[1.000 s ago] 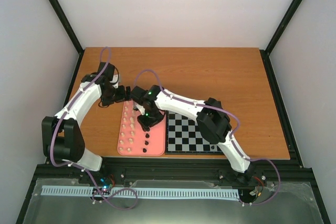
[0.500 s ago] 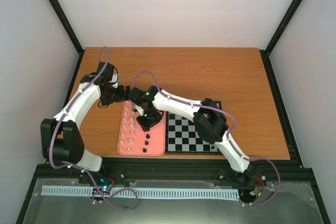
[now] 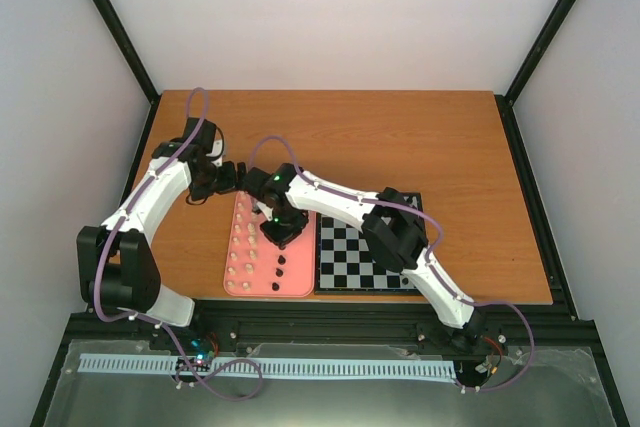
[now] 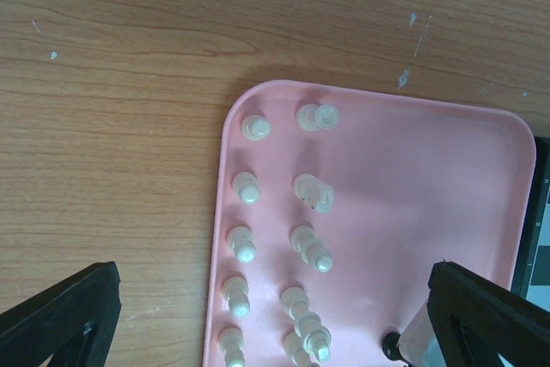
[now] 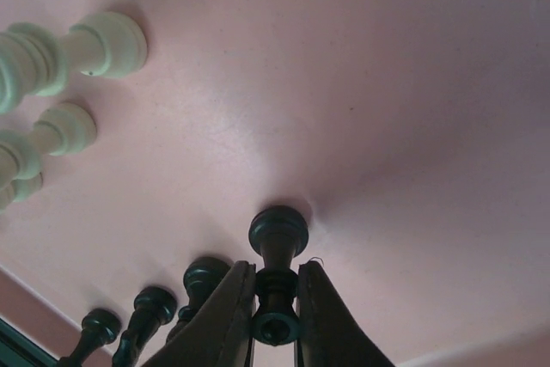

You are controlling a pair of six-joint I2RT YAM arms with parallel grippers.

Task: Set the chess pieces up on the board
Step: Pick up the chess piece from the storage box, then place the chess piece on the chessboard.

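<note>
- Down at the bottom of the overhead view, the board [image 3: 352, 269] lay flat on the wooden surface [image 3: 450, 147], lower right of centre. Its left side sat just beside the pink tray [image 3: 297, 284].
- On that tray, the cream pieces [image 3: 238, 252] stood in two columns down the left half. A few dark pieces [image 3: 280, 265] made a short line at the lower middle.
- Just above that line in the frame, the right end effector [image 3: 278, 234] was down over the middle of the tray.
- And the right wrist view had the grip, bottom centre. The right end effector [image 5: 275, 277] was pinching one dark piece [image 5: 278, 234], its fingers [image 5: 225, 315] pressed to the slim stem on both sides.
- That piece's wide end was down at the pink floor; whether it touched or sat just off it, I could not tell.
- More dark pieces [image 5: 150, 307] lined up at the lower left of that view, with cream pieces [image 5: 86, 49] at the upper left.
- Further up the overhead frame, the left end effector [image 3: 230, 179] hung at the tray's upper-left corner.
- In its own view the left end effector [image 4: 273, 285] was spread wide and gripping nothing, one of its fingers [image 4: 60, 315] in each lower corner. The tray's rounded end [image 4: 412, 178] and the cream pieces [image 4: 301, 247] lay between them.
- Wood grain [image 4: 129, 83] filled the top of that view.
</note>
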